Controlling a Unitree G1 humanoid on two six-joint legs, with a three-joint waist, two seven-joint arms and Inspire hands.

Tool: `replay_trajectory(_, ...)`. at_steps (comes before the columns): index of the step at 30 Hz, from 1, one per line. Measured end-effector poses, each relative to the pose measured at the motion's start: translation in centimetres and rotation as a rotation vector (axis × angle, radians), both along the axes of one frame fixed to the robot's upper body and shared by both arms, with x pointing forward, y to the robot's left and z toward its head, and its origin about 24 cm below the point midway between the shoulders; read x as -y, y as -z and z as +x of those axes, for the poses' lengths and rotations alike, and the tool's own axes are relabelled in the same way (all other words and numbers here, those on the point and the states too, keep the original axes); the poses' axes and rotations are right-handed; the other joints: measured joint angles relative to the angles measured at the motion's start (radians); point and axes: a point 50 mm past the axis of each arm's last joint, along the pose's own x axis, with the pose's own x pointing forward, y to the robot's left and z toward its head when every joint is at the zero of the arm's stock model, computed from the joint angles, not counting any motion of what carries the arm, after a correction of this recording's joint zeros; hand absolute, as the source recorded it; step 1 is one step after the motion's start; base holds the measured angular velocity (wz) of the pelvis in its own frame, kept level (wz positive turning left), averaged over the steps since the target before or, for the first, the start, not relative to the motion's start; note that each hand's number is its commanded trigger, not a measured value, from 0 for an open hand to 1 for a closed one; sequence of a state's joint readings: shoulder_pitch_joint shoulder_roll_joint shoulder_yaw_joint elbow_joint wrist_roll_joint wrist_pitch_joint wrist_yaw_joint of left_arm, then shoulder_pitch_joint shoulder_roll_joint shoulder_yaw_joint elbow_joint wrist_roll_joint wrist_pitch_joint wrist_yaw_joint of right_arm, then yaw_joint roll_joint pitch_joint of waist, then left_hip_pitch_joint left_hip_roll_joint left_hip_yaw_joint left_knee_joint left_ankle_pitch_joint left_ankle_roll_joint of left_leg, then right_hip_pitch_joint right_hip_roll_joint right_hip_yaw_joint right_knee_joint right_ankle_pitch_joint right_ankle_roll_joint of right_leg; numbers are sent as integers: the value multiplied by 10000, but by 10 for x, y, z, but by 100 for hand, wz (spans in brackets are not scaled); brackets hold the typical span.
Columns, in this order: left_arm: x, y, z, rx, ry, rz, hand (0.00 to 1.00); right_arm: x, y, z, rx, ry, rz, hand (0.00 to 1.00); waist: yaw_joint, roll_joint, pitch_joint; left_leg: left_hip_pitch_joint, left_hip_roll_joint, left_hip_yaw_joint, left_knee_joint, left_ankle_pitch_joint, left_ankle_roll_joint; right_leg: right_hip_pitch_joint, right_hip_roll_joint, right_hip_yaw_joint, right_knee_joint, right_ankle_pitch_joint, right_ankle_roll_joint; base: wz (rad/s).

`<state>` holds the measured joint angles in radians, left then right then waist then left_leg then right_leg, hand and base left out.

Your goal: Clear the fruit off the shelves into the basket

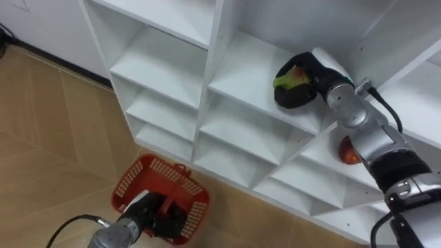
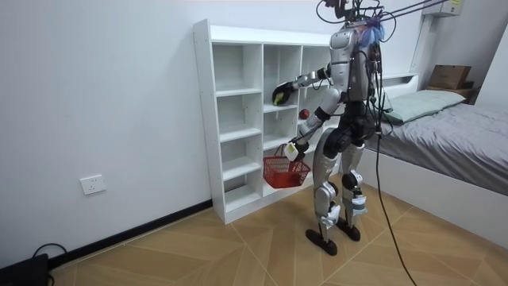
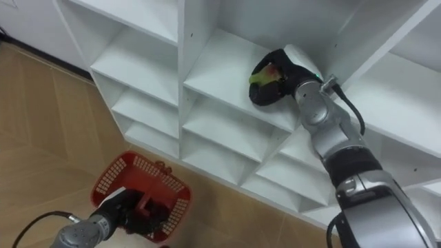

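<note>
Green-yellow fruit on shelf, right hand fingers clenched round it; left hand grasps red basket handle.

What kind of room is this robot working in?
Most likely a bedroom: a bed with grey bedding and a pillow stands by the wall, next to a tall white shelf unit, on a wooden floor.

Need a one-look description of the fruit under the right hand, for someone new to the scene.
Find the white shelf unit above the red basket that the left hand holds; in its middle column the right hand reaches onto a shelf, fingers curled round the fruit. It is green-yellow with a red patch, unlike the plain red-orange fruit one shelf lower to the right.
</note>
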<state>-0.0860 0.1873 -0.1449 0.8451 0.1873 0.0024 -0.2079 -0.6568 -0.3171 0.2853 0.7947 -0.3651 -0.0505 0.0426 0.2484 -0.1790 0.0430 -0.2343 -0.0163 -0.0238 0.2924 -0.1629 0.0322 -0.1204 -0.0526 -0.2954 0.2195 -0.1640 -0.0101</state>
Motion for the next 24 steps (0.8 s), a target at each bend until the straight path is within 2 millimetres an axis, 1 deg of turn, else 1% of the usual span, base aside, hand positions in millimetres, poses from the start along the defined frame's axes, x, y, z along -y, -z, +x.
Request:
replay_trajectory(1, 2, 0, 0, 8, -12, -53, 100, -3, -2, -1, 137, -179, -93, 100, -80, 88, -48, 2, -4, 2, 0, 1, 2, 4, -11, -1, 1, 0, 0, 0)
replay_trajectory(2, 3, 0, 0, 20, -13, -63, 100, -4, -3, -2, 225, -274, -205, 100, -113, 133, -73, 7, -5, 9, 0, 2, 3, 9, -16, 7, 1, 0, 0, 0)
replay_trajectory(3, 5, 1, 0, 30, 22, -95, 100, -8, -4, -5, 431, -502, -449, 100, -172, 212, -131, 26, -4, 31, -1, 2, 3, 13, -45, 60, 5, 0, 0, -5)
replay_trajectory(6, 9, 1, 1, 47, 139, -146, 100, -18, -7, -12, 933, -1152, -786, 100, -241, 329, -196, 186, 32, 234, -16, 4, 5, 76, -56, 280, 5, -1, 1, -18)
replay_trajectory(10, 12, -1, 2, 201, 236, -248, 100, -24, -6, -20, 1197, -1529, -626, 100, -343, 355, -198, 420, 39, 343, -23, 3, 5, 286, -52, 392, -8, -1, 1, -7)
replay_trajectory(12, 12, -3, 4, 346, 166, -367, 100, -28, -12, -22, 1467, -1699, -508, 100, -563, 401, -189, 457, 44, 370, -58, -5, 12, 312, -40, 428, 10, 10, 14, 2)
replay_trajectory(13, 12, -4, 4, 365, 79, -454, 100, -29, -13, -23, 1562, -1747, -463, 100, -591, 415, -190, 462, 51, 392, -63, 0, 21, 309, -34, 443, 9, 27, 14, -5)
replay_trajectory(15, 13, -3, 3, 387, -64, -598, 100, -35, -22, -27, 2001, -2007, -313, 100, -800, 509, -206, 491, 76, 489, -57, 16, 47, 313, 14, 462, 13, 90, 18, -11)
replay_trajectory(17, 15, -3, 4, 445, -139, -605, 100, -39, -27, -31, 2302, -2222, -238, 100, -886, 589, -218, 529, 105, 589, -57, 21, 56, 311, 4, 485, 17, 143, 16, -16)
replay_trajectory(18, 16, -3, 4, 493, -205, -611, 100, -41, -29, -35, 2458, -2331, -199, 100, -924, 625, -238, 555, 126, 668, -60, 18, 59, 311, 4, 529, 18, 161, 11, -22)
replay_trajectory(19, 17, -4, 5, 546, -310, -685, 100, -43, -30, -39, 2546, -2464, -144, 100, -977, 649, -236, 580, 153, 744, -60, 18, 59, 304, 6, 602, 21, 180, 1, -18)
replay_trajectory(22, 20, -6, 7, 702, -377, -781, 100, -47, -29, -46, 2541, -2723, -109, 100, -1076, 703, -232, 598, 204, 832, -63, 17, 57, 287, 38, 690, 13, 216, -22, -13)
replay_trajectory(24, 25, -6, 8, 763, -441, -942, 100, -48, -25, -52, 2390, -2890, -42, 100, -1116, 824, -236, 653, 230, 916, -81, 16, 54, 291, 50, 757, 20, 231, -38, -10)
